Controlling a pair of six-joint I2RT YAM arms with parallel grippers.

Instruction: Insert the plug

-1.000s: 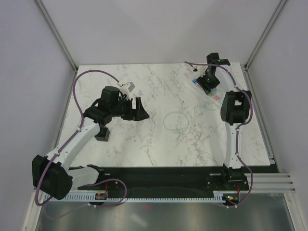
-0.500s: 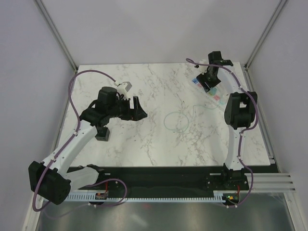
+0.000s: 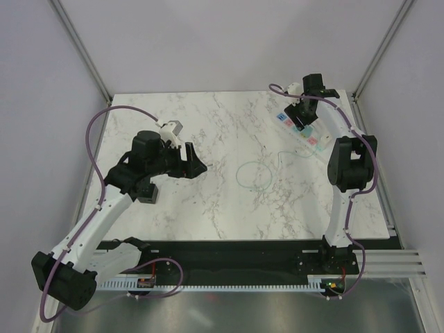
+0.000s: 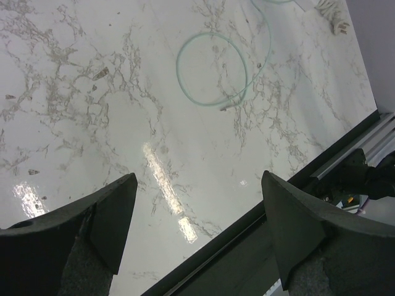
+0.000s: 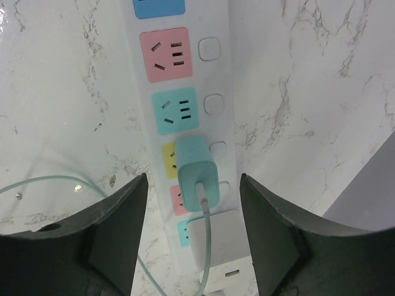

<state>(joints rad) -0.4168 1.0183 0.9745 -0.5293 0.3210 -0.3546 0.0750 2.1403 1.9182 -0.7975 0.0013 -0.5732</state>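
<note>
A small matte black cube-shaped plug block [image 3: 146, 191] lies on the marble table, beside my left arm's elbow. My left gripper [image 3: 196, 161] is open and empty to its right, above bare marble [image 4: 199, 176]. The long white power strip [image 3: 311, 139] with coloured sockets lies at the far right [image 5: 216, 74]. A mint-green charger [image 5: 197, 163] sits seated in its yellow socket. My right gripper [image 3: 300, 114] hovers open above the strip [image 5: 193, 179], its fingers either side of the charger, not touching it.
A thin pale-green cable runs from the charger into a coil [image 3: 251, 173] mid-table, also in the left wrist view [image 4: 213, 71]. A white block [image 5: 219, 237] sits at the strip's end. The black base rail [image 3: 229, 253] lines the near edge.
My right gripper has drawn back up off the power strip, uncovering the sockets. My left arm has swung its gripper slightly left. The black block has not moved.
</note>
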